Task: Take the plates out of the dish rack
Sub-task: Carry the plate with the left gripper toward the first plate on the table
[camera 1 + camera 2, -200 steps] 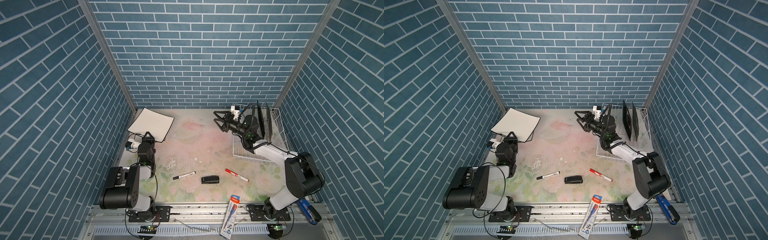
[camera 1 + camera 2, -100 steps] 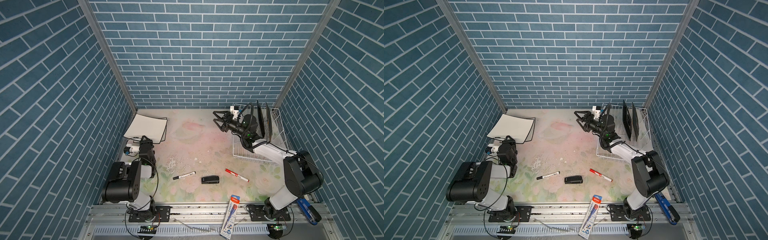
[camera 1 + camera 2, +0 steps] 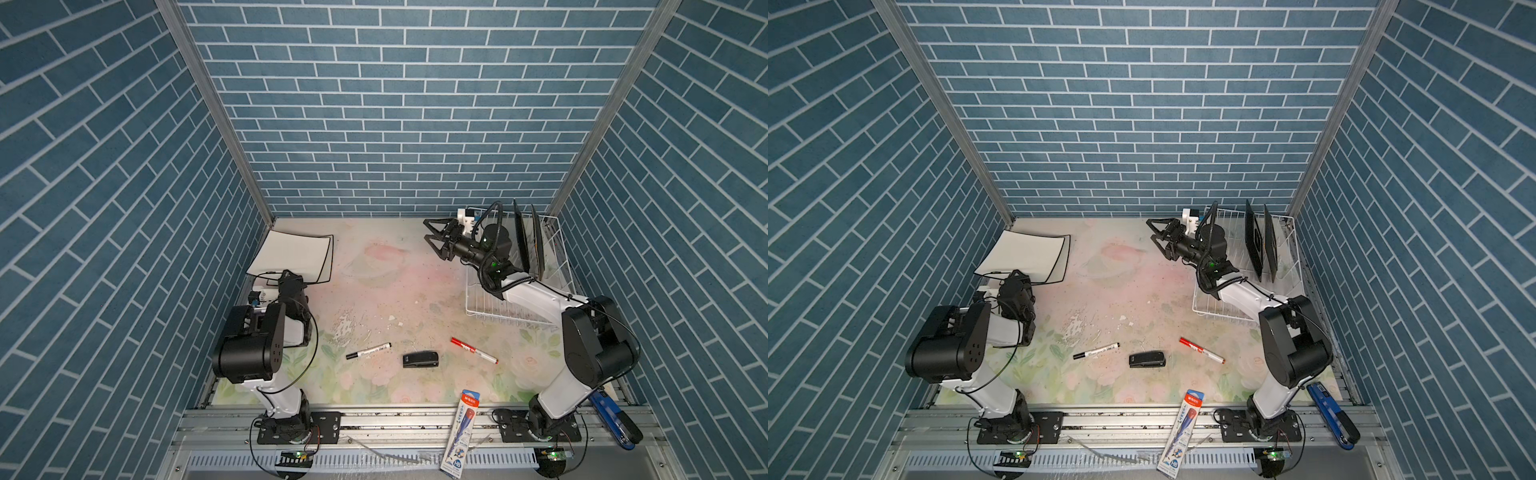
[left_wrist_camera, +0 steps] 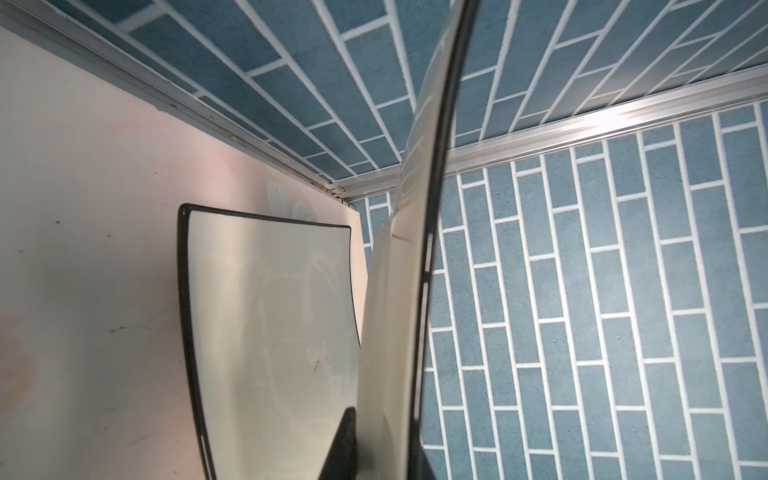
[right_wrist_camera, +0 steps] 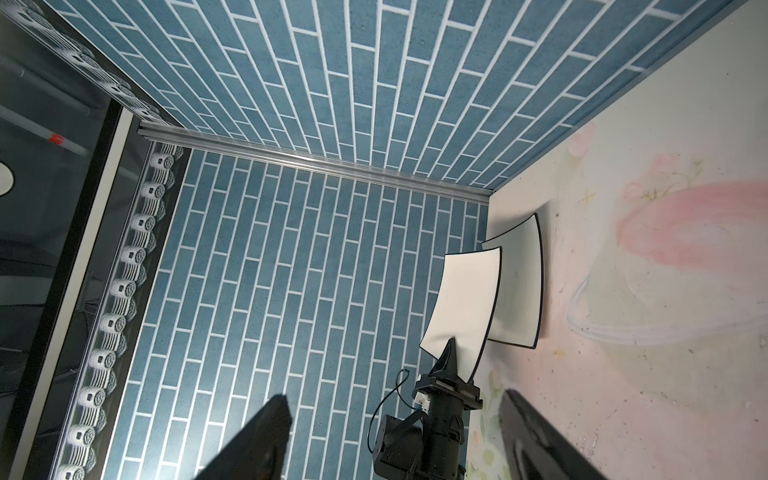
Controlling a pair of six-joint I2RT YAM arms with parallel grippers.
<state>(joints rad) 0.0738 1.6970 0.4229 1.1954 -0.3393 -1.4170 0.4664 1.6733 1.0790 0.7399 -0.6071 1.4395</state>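
My left gripper is shut on the near edge of a square white plate with a thin black rim at the far left. In the left wrist view that held plate runs edge-on between the pads. It hangs tilted just above a second white plate lying flat on the table. Both plates also show in the right wrist view, the held plate and the flat plate. The white wire dish rack stands at the far right with two black plates upright in it. My right gripper hovers open and empty left of the rack.
A black marker, a black stapler-like object and a red marker lie near the front. A pen package rests on the front rail and a blue tool by the right arm's base. Brick walls close three sides.
My left arm has drawn back toward the left wall and lowered the white plate, which now lies flatter over the plate on the table. The right arm has moved only slightly.
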